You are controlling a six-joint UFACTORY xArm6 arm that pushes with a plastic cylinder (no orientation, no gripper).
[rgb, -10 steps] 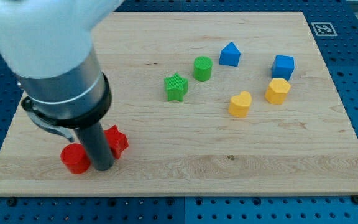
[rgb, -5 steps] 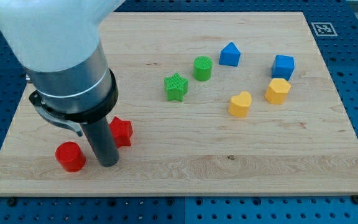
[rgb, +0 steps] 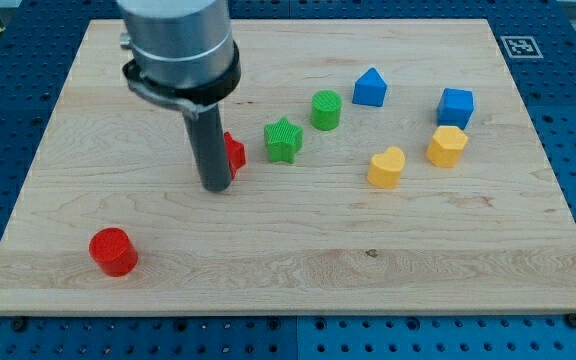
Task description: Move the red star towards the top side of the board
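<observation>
The red star [rgb: 234,151] lies left of the board's middle, mostly hidden behind my rod; only its right edge shows. My tip [rgb: 215,185] rests on the board just below and left of the star, touching or nearly touching it. The green star [rgb: 283,139] sits close to the red star's right. The red cylinder [rgb: 113,251] stands alone near the view's bottom left.
A green cylinder [rgb: 326,109] and a blue house-shaped block [rgb: 369,87] lie above the middle. A blue cube [rgb: 456,106], a yellow hexagon [rgb: 447,146] and a yellow heart [rgb: 386,167] sit at the right. The wooden board [rgb: 298,270] fills most of the view.
My tip has moved up and to the right, pushing the red star away from the red cylinder to a spot next to the green star. The red cylinder stayed near the bottom left.
</observation>
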